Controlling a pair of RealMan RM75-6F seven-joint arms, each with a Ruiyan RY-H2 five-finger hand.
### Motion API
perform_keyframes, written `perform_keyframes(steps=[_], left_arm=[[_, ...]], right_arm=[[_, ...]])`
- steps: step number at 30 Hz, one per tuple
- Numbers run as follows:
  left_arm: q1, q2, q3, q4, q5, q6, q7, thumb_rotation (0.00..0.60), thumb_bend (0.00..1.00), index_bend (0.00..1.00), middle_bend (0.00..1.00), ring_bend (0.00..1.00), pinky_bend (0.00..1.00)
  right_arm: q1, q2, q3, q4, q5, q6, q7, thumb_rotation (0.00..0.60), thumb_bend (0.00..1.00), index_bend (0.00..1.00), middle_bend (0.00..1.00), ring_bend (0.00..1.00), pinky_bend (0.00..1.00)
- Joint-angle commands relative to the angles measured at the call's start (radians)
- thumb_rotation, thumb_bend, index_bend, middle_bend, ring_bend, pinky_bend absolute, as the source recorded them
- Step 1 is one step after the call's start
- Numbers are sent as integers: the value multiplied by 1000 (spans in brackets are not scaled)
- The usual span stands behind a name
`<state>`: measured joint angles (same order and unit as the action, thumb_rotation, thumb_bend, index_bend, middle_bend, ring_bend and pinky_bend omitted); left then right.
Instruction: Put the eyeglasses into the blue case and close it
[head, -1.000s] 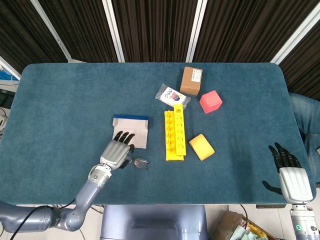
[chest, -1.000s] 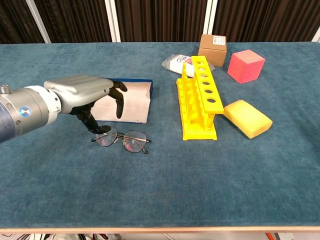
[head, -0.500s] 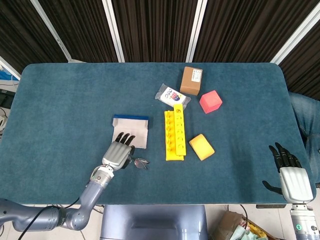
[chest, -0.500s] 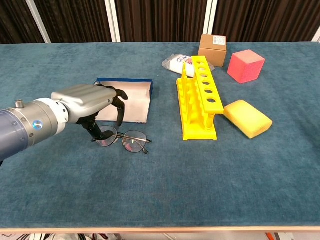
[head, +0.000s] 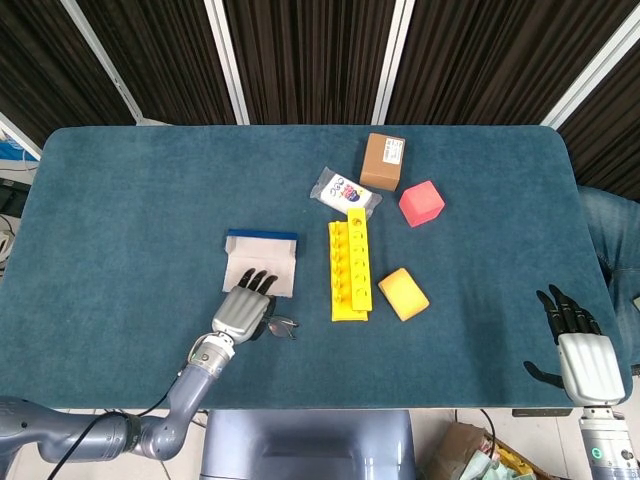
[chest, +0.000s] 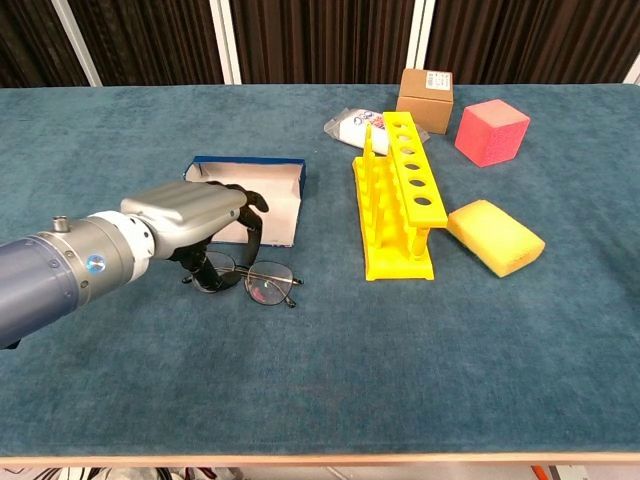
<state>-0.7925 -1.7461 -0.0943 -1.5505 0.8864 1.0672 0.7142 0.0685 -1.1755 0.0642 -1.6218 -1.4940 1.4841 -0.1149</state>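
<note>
The eyeglasses (chest: 262, 284) (head: 283, 326) lie flat on the blue cloth just in front of the open blue case (chest: 278, 205) (head: 262, 256), whose pale inside faces up. My left hand (chest: 190, 212) (head: 242, 311) is low over the left lens, with the thumb on the near side and the fingers curled down on the far side. The left lens is partly hidden under it, and no firm grip shows. My right hand (head: 580, 352) hovers above the table's near right edge, fingers spread and holding nothing.
A yellow tube rack (chest: 400, 195) (head: 350, 270) stands right of the case. A yellow sponge (chest: 495, 236), pink cube (chest: 491, 131), cardboard box (chest: 425, 98) and white packet (chest: 352, 125) lie beyond and right of it.
My left hand has come forward and sunk lower onto the glasses, its fingers curling around the left lens. The glasses and the right hand have not moved.
</note>
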Motion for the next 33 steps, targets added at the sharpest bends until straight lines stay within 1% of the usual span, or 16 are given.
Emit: perform_keyframes(steps=[1,10,16,33], left_arm=[[-1,-7,-1,6,5,2,1,600,360,503,107,0,0],[-3,-17,-5,17,10,13,16,600,363,525,124,0,0],[-4,-19,-5,19,2,13,31,600,385,550,143,0,0],[-6,-30,-8,31,-9,12,48,600,384,551,143,0,0]], right_arm=[[0,1,0,0,1,-1,0,600,116,0,0,111,187],[0,2,0,-3,5,-3,-2,600,116,0,0,112,187],[1,2,0,-5,8,-5,-4,600,116,0,0,111,187],[1,2,1,-6,9,-4,-5,600,115,0,0,112,187]])
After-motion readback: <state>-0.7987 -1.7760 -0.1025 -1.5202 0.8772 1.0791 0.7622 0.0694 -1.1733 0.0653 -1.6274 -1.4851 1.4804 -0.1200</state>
